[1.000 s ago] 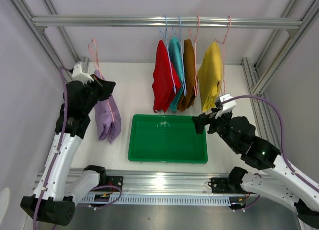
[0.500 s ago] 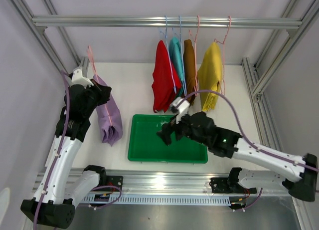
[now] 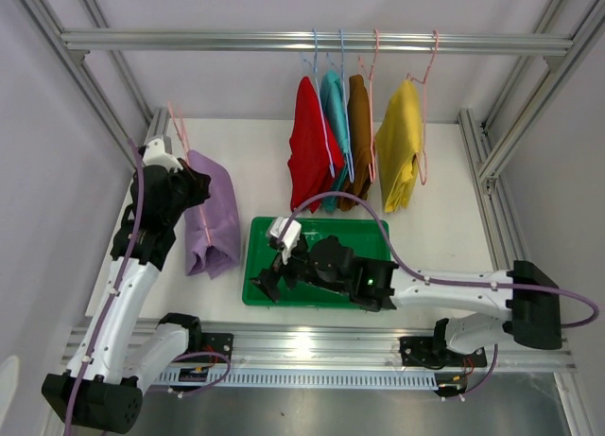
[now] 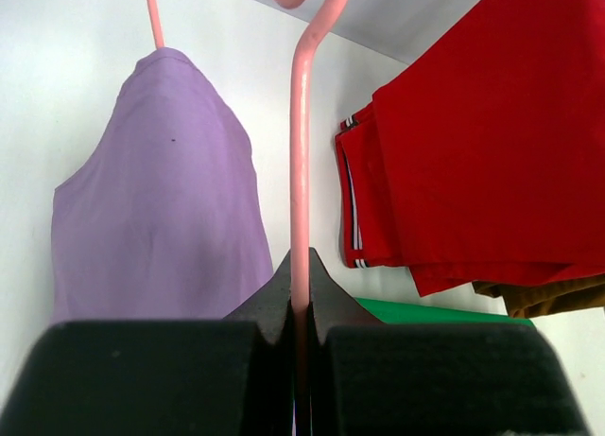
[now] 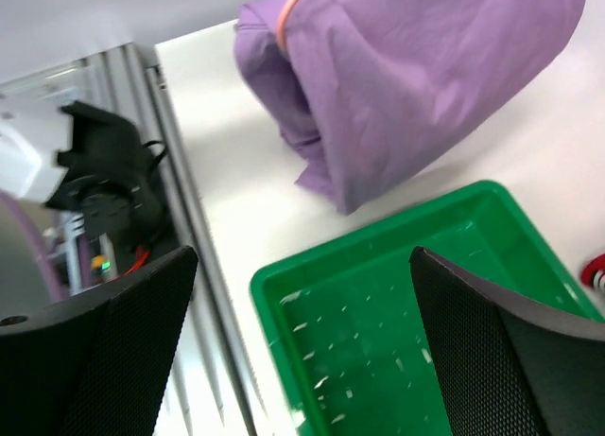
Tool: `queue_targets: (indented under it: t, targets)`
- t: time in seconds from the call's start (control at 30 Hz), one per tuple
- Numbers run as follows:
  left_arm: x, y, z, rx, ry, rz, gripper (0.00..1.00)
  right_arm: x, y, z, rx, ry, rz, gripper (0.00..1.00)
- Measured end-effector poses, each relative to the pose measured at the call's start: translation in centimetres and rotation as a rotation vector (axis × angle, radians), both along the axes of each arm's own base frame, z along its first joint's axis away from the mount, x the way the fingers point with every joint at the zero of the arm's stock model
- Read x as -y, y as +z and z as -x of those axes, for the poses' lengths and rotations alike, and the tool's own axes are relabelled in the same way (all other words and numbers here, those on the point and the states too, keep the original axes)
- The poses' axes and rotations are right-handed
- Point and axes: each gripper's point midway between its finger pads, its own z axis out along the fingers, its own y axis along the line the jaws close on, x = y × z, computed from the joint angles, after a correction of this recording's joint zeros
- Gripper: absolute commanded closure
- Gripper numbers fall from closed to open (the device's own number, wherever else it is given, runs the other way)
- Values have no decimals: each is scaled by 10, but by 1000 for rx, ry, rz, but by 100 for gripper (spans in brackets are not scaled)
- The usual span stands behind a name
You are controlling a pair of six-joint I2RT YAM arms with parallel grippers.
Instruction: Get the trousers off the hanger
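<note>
While the lilac trousers (image 3: pixel 213 214) are hanging from a pink hanger (image 4: pixel 301 152) near the left edge of the desk (image 3: pixel 255 162), the left fingers (image 4: pixel 282 308) are pinching that hanger's thin stem, closed tight on it with no gap showing. The lilac pair is draping down and to the right of the grip, its lower folds reaching just beside the left rim of the green tray (image 5: pixel 378 351); whether the cloth is touching the desk cannot be told. Over the tray's near left corner, the right fingers (image 3: pixel 267 283) are hovering spread wide apart, holding nothing, with the right arm (image 3: pixel 444 287) stretching across the tray from the near right of the desk. Toward the far edge, right of centre, four more pairs are hanging side by side on wire hangers (image 3: pixel 375 53) from the overhead rail (image 3: pixel 189 41): the red trousers (image 3: pixel 307 157), the teal trousers (image 3: pixel 334 105), the brown trousers (image 3: pixel 359 143) and the yellow trousers (image 3: pixel 399 143), the red pair's hem dangling just above the tray's far rim.
</note>
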Motion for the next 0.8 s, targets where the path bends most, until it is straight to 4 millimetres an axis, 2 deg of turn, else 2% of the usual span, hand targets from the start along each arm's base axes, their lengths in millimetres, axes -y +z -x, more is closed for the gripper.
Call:
queue_targets:
  t: [0.23,0.4,0.6,0.8]
  targets:
    - [0,-2,0,-4,-1,-3,100,-45,-28,-22,62,-21,47,1]
    - [0,-3,-1,-8,-4,-9,100,-71,-28,-32,104,-25,49,0]
    - [0,-3,0,-9,-6,-9,100,-84,-21,-51,171,-87,43,1]
    - [0,-3,0,-9,-7,-9,100,-90,-25,-71,222,-159,57,1]
